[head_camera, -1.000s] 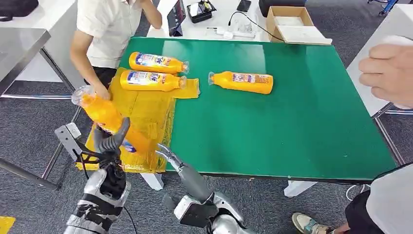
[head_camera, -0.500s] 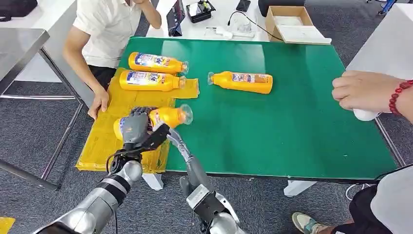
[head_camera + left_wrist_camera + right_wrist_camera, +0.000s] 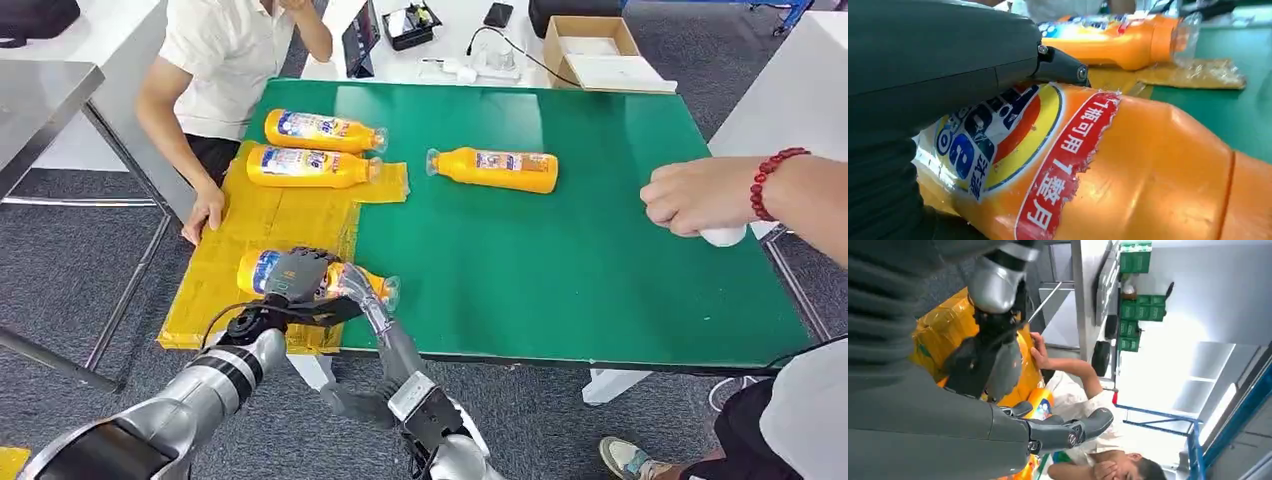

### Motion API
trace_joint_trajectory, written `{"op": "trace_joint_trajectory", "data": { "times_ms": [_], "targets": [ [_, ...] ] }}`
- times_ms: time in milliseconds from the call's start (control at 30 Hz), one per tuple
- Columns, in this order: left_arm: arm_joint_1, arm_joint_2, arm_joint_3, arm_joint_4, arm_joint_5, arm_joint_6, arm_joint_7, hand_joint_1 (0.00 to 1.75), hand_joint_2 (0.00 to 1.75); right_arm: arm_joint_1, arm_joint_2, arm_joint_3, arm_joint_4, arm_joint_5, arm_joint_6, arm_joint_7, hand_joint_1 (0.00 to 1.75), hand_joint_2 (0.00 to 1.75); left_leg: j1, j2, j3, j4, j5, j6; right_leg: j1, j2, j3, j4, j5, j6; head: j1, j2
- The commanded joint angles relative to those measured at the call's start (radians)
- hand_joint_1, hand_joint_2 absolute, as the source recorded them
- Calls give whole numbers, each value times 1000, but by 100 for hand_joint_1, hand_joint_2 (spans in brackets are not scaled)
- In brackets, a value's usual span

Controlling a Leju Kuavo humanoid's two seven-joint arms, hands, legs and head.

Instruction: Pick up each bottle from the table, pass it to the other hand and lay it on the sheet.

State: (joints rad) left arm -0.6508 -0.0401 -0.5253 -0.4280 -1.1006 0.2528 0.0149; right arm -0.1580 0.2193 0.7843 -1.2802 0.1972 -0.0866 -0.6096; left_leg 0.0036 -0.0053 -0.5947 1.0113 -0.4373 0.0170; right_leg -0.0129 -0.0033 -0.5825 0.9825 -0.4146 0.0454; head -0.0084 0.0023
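An orange bottle (image 3: 355, 281) with a blue and yellow label lies on its side on the near part of the yellow sheet (image 3: 275, 215), its clear cap toward the green table. My left hand (image 3: 293, 278) grips its body from above; close up, my left hand (image 3: 923, 65) wraps the label of the bottle (image 3: 1128, 170). My right hand (image 3: 372, 312) reaches up beside the cap end with fingers spread, and my right hand (image 3: 1058, 432) holds nothing. Two more bottles (image 3: 322, 129) (image 3: 310, 166) lie at the sheet's far end. A further bottle (image 3: 496, 168) lies on the bare green table (image 3: 600, 260).
A seated person rests a hand (image 3: 205, 212) on the sheet's left edge. Another person's hand (image 3: 695, 195) with a red bead bracelet holds a white object at the table's right side. A cardboard box (image 3: 590, 45) and cables lie beyond the far edge.
My left hand swung the bottle from the left of the table over the sheet and lowered it flat onto the near part. The right person's hand moved further in over the table.
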Motion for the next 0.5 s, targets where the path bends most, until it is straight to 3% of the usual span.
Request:
{"op": "trace_joint_trajectory", "data": {
  "times_ms": [33,133,167,200,367,400,500],
  "targets": [
    [-71,-4,-2,142,6,-72,72,59,175,-31,1,-4,57,-3,6,2,0,175,0,3,3,-1,0,-1,1,2,1,0,1,-2,0,0],
    [-69,-3,-2,143,5,-72,72,59,175,-31,0,-4,58,-3,6,2,0,175,0,4,4,-1,1,-3,1,3,1,0,1,-2,0,0],
    [-70,-5,9,146,10,-80,87,7,175,-31,2,-3,64,-3,7,2,0,175,1,3,3,-1,1,-3,1,2,1,0,1,-2,0,0],
    [-72,-8,19,149,17,-95,91,0,175,-31,3,-2,67,-3,7,2,0,175,1,4,4,-1,1,-3,2,3,2,0,1,-3,0,0],
    [-76,-31,172,138,162,-203,41,0,175,-34,13,-11,89,-10,4,3,0,175,1,3,4,-1,2,-3,1,2,2,2,1,-2,0,0],
    [-75,-34,202,131,195,-220,18,0,175,-35,17,-14,94,-17,5,5,0,0,1,3,4,-1,2,-3,1,2,2,2,1,-2,0,0],
    [-75,-44,306,113,326,-297,-80,0,175,-55,14,-10,121,-32,6,3,0,0,1,3,4,-1,2,-4,2,2,2,1,1,-2,0,0]
  ]
}}
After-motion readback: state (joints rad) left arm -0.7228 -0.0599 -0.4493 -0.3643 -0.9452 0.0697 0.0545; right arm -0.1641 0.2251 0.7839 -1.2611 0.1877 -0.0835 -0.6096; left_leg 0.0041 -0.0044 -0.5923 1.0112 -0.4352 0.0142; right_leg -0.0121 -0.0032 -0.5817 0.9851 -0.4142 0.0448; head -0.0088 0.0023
